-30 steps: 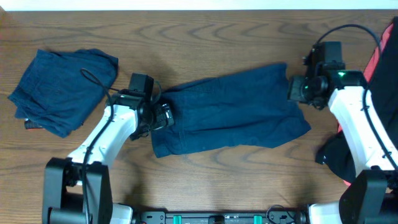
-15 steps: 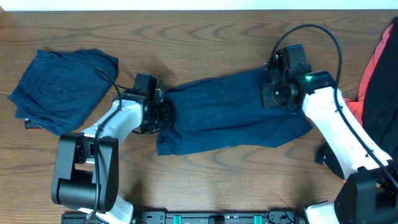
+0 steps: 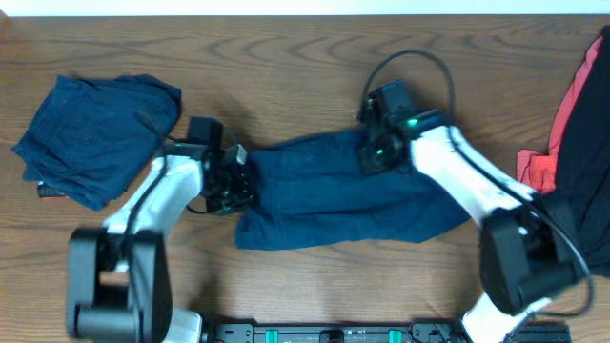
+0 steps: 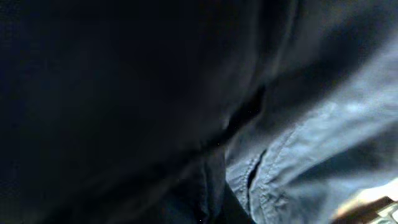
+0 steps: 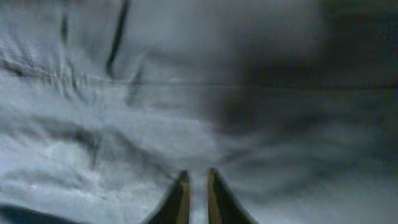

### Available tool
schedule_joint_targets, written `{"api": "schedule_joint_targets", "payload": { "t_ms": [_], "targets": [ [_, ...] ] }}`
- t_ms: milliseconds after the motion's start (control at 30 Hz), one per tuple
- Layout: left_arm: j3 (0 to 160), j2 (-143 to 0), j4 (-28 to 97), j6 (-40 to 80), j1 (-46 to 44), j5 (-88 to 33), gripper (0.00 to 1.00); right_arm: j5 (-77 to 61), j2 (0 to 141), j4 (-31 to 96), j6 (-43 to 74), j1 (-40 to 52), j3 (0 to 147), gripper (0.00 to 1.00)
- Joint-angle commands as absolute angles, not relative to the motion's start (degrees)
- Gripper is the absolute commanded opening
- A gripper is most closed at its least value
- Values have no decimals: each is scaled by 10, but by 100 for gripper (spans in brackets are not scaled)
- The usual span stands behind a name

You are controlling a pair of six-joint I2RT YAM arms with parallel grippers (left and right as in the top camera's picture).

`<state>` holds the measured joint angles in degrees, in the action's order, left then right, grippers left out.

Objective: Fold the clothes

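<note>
Navy-blue shorts (image 3: pixel 324 205) lie spread across the middle of the wooden table (image 3: pixel 286 57). My left gripper (image 3: pixel 238 181) sits at their left edge, shut on the fabric. In the left wrist view dark cloth with a stitched hem (image 4: pixel 267 180) covers everything and hides the fingers. My right gripper (image 3: pixel 374 157) is over the shorts' upper edge, near the middle. In the right wrist view its two fingers (image 5: pixel 198 180) stand almost together with navy cloth (image 5: pixel 155 112) behind them.
A folded navy garment (image 3: pixel 91 138) rests at the far left of the table. Coral-red (image 3: pixel 538 170) and black clothes (image 3: pixel 577 191) are heaped at the right edge. A black cable (image 3: pixel 410 62) loops above the right arm.
Only the left gripper has shut on the shorts. The right gripper has moved left from the shorts' right end to their upper middle. The left gripper has stayed at the left edge.
</note>
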<state>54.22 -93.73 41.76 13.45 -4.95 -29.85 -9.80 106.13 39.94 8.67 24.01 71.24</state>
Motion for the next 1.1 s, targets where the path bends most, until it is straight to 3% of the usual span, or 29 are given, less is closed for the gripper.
{"api": "schedule_joint_targets", "payload": {
  "t_ms": [0,133,333,467,600,733,933,1067],
  "targets": [
    [590,-865,435,125,-36,-309,6,-196,1117,392,81,278,712,1],
    [624,-807,447,125,-36,-309,6,-295,1180,349,81,340,712,1],
    [682,-761,510,129,-36,-311,6,-247,1209,242,147,415,712,5],
    [690,-748,523,129,-36,-310,6,-243,1205,204,163,422,727,14],
    [689,-751,532,129,-36,-304,6,-196,1177,281,163,399,763,18],
    [688,-756,540,129,-37,-305,6,-63,1109,399,160,349,792,25],
    [688,-756,539,130,-46,-305,6,58,1065,528,123,267,788,20],
    [688,-756,537,130,-59,-304,6,77,1073,528,123,219,744,18]
  ]
}}
